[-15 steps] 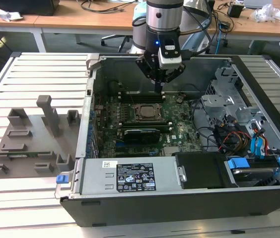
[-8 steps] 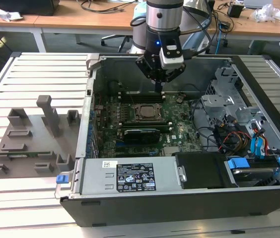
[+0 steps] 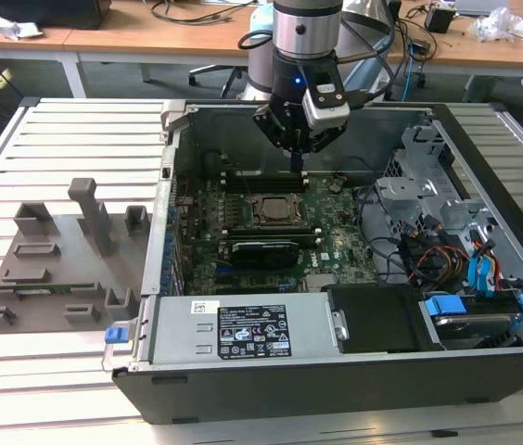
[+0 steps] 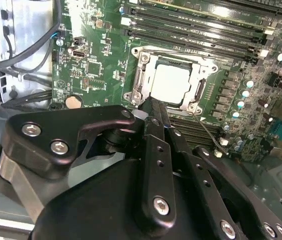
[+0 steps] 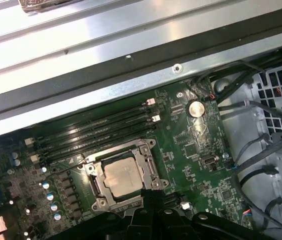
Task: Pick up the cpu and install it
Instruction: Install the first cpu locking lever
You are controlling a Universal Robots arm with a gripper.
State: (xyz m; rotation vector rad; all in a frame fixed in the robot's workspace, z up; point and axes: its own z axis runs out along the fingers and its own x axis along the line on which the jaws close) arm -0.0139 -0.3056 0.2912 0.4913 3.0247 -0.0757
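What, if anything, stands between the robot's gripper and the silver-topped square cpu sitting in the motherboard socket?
Nothing visible does. The pale silver square cpu lies uncovered inside the open metal socket frame on the green motherboard, with the black gripper hanging just above it.

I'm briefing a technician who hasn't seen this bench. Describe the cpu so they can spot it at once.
Start at the open computer case and find the green motherboard on its floor. Near the board's middle, beside the row of long black memory slots, sits a square metal socket frame; the cpu lies inside it. It is the one pale, silver-grey flat square among dark and green parts.
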